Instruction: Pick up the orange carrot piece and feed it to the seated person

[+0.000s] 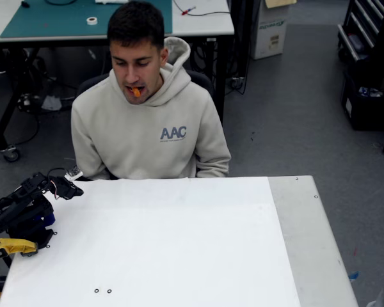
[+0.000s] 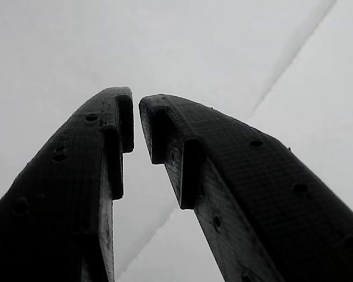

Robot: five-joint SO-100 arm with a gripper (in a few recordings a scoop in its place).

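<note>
1. The orange carrot piece (image 1: 136, 92) is sitting in the mouth of the seated person (image 1: 150, 121), upper middle of the fixed view.
2. The hand (image 1: 70, 188) is way off at the left edge, folded low by the table's (image 1: 179, 243) left corner, well apart from the carrot.
3. Wrist view: the hand (image 2: 135, 120) is nearly closed, tips only a thin gap apart, holding nothing, just white table behind.

White tabletop (image 1: 179, 243) with grey strip (image 1: 304, 236) along its right edge. Behind: desk with teal mat (image 1: 57, 22), white tape roll (image 1: 91, 20), cardboard box (image 1: 270, 29) on floor.
</note>
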